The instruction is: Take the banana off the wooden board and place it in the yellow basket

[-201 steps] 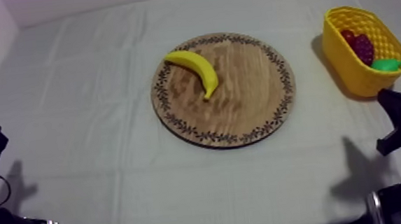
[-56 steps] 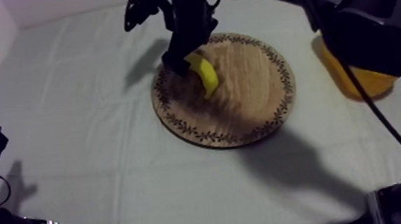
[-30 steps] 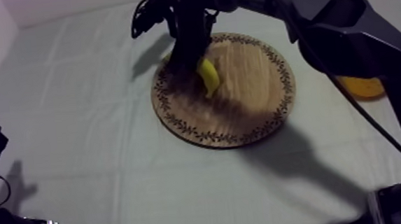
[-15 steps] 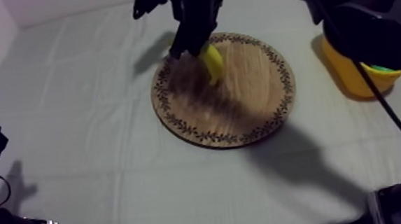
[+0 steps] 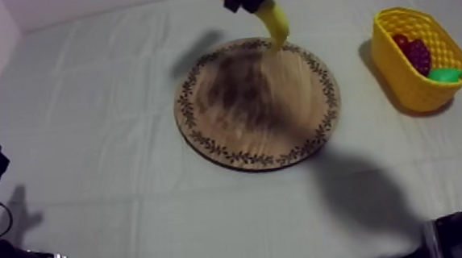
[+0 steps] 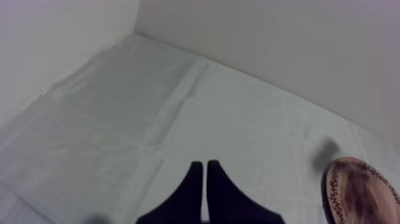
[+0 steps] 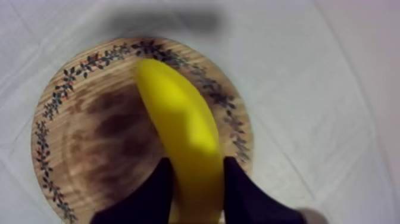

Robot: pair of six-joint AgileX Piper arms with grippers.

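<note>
Right gripper (image 7: 196,162) clamped on the banana (image 5: 275,21) near one end, holding it in the air above the far edge of the wooden board (image 5: 257,112). The long free end hangs beyond the fingers. That off-centre hold could let it swing loose and drop short of the yellow basket (image 5: 408,81), right of the board.

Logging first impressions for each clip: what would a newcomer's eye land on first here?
The bright banana, clamped in the right gripper, hangs above the far edge of the round wooden board. Next comes the yellow basket at the right, with toy fruit inside. The left gripper rests shut over the cloth.
</note>
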